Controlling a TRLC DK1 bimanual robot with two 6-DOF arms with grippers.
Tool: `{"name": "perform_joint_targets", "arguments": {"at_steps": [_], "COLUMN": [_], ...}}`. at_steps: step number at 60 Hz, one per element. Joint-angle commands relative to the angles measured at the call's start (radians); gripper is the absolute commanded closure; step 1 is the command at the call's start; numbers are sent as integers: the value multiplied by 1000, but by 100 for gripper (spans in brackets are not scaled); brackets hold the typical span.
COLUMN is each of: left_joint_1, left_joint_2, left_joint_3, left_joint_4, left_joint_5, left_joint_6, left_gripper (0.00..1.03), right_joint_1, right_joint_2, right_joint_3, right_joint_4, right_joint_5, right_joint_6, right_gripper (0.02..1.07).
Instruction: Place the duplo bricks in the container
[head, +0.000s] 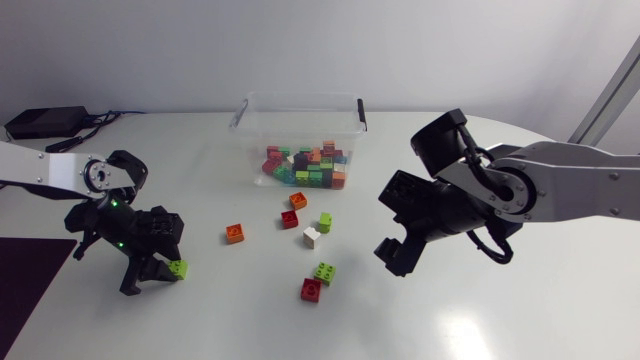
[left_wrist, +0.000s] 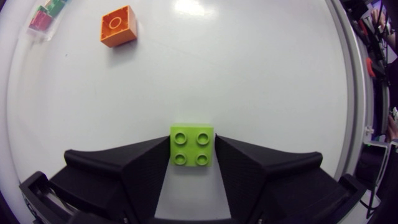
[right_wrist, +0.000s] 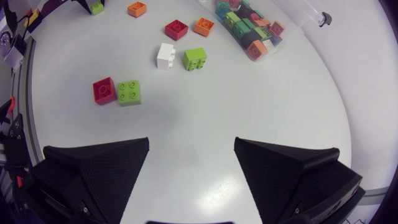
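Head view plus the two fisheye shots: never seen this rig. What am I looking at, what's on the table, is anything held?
Two robot arms work at a white table. The head view looks down from above. Each fisheye shot comes from a camera on one arm's wrist, with its own black fingers at the lower edge. The left gripper is closed on a lime-green brick. The right gripper is open and holds nothing. Seven loose bricks lie in front of a clear container that already holds many.
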Motion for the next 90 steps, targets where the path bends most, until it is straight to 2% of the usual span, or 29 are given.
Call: {"name": "perform_joint_targets", "arguments": {"at_steps": [1, 2, 12, 21, 37, 55, 66, 79, 87, 90], "left_joint_1": [-4, -4, 10, 32, 36, 27, 21, 19, 24, 24], "left_joint_2": [37, 39, 16, -32, -96, -142, -150, -151, -151, -154], "left_joint_3": [68, 79, 124, 153, 214, 245, 280, 308, 321, 324], "left_joint_4": [-66, -69, -135, -201, -292, -318, -331, -338, -338, -338], "left_joint_5": [11, 11, 14, 54, 97, 115, 135, 149, 160, 160], "left_joint_6": [43, 38, 34, 38, 35, 32, 25, 17, 17, 17], "left_gripper": [66, 70, 70, 70, 70, 70, 70, 70, 70, 70], "right_joint_1": [22, 27, 82, 140, 251, 247, 249, 257, 260, 260], "right_joint_2": [22, 25, 106, 181, 351, 462, 500, 539, 574, 586], "right_joint_3": [0, 0, 24, 86, 234, 268, 319, 386, 417, 428], "right_joint_4": [11, 12, 7, -8, -100, -129, -151, -198, -226, -235], "right_joint_5": [-9, -11, -18, -18, 9, 32, 32, 31, 31, 28], "right_joint_6": [-29, -30, -27, 16, 79, 68, 52, 39, 17, 11], "right_gripper": [10, 10, 10, 10, 10, 11, 17, 18, 35, 46]}}
